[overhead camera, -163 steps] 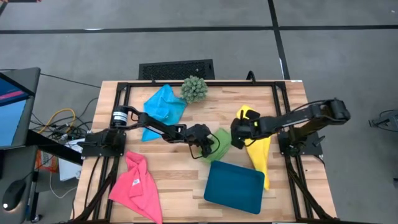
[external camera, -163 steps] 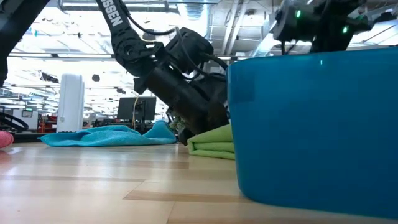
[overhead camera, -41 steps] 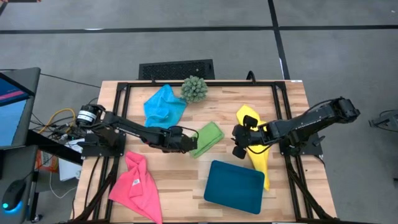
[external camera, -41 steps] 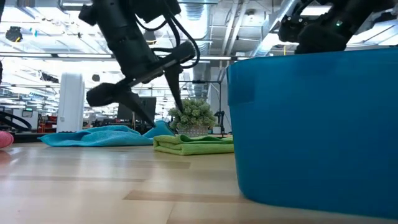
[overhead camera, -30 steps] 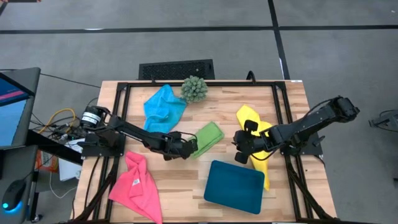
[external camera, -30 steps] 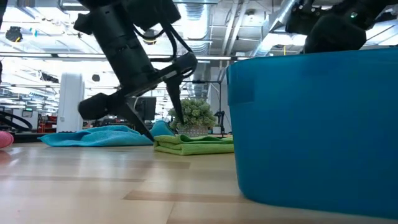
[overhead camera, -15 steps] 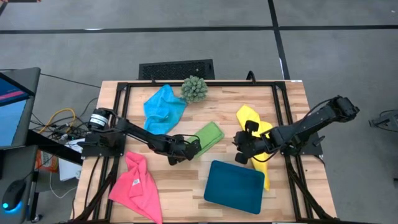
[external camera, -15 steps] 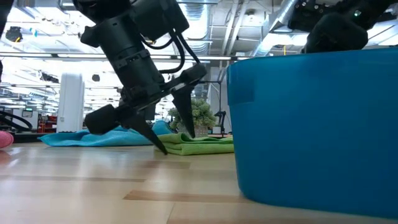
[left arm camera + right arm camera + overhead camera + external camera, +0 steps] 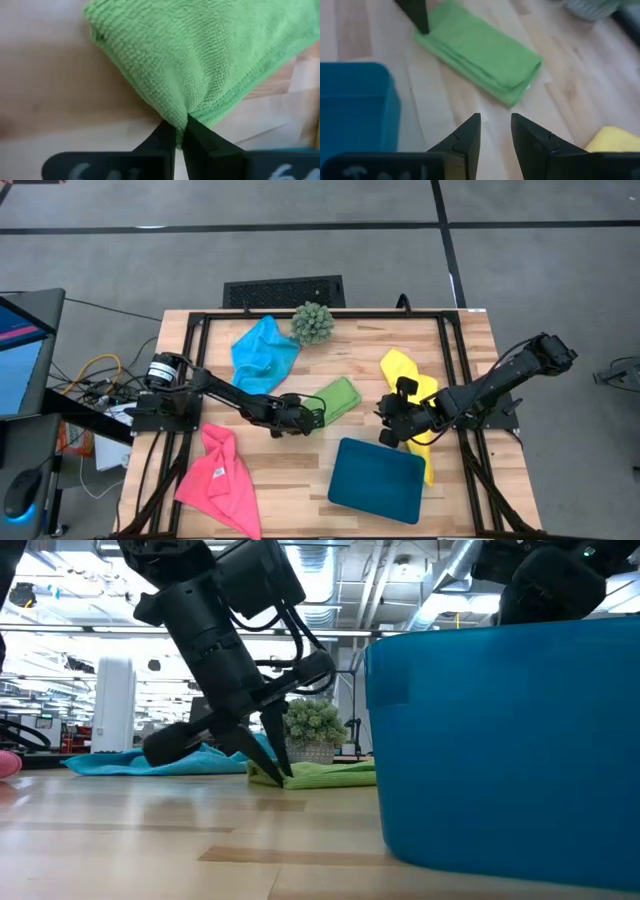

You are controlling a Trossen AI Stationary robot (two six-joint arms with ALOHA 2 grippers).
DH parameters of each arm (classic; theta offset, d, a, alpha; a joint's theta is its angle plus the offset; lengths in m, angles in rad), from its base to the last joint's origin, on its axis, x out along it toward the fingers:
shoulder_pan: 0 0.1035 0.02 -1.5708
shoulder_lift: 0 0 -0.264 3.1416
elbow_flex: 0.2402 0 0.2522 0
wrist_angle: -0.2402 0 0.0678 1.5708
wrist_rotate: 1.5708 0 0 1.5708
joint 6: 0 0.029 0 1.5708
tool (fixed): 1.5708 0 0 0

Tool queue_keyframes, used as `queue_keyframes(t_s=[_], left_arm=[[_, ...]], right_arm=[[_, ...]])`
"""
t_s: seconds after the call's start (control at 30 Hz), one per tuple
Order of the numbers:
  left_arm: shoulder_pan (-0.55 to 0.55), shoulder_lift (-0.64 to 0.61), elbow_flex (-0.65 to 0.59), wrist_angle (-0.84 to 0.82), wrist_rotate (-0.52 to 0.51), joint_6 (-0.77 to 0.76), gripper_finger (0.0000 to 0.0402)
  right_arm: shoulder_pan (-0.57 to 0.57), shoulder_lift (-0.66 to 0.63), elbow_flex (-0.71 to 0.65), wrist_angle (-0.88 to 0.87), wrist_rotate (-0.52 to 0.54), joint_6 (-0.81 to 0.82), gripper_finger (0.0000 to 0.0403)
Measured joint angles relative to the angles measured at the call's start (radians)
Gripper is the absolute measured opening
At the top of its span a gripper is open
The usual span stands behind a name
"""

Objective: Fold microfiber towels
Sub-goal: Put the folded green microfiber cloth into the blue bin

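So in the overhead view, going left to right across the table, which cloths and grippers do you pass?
pink towel → blue towel → left gripper pinching the folded green towel → right gripper → yellow towel

A folded lime green towel [image 9: 333, 397] lies at the table's centre, a neat oblong set at a slant, one end bunched into a peak. A sky blue towel [image 9: 262, 348] sprawls unfolded near the far edge. A hot pink towel [image 9: 220, 476] lies crumpled at the near left corner. A yellow towel [image 9: 412, 405] stretches loosely along the right side.
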Motion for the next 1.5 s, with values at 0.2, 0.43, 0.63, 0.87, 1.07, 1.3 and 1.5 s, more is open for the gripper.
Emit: queue_keyframes(t_s=[0.2,0.43,0.63,0.87,1.07,1.3,1.5], left_arm=[[0.042,0.008,-0.002,0.098,-0.054,0.155,0.0002],[0.087,0.009,0.015,0.178,-0.048,0.263,0.0001],[0.129,0.005,0.076,0.183,-0.002,0.391,0.0000],[0.159,0.004,0.139,0.182,0.067,0.500,0.0000],[0.159,0.003,0.177,0.177,0.084,0.550,0.0000],[0.159,0.003,0.210,0.172,0.087,0.577,0.0000],[0.158,0.002,0.245,0.171,0.092,0.607,0.0000]], right_arm=[[-0.012,0.000,0.000,-0.002,0.061,0.009,0.0134],[-0.044,0.000,0.000,-0.035,0.056,0.002,0.0134],[-0.078,0.000,0.000,-0.074,0.054,-0.007,0.0134],[-0.102,-0.007,0.000,-0.084,0.051,-0.015,0.0134],[-0.101,-0.062,0.002,-0.108,0.051,-0.006,0.0134],[-0.091,-0.201,0.000,-0.146,0.050,-0.003,0.0134],[-0.093,-0.325,0.002,-0.157,0.055,-0.019,0.0134]])
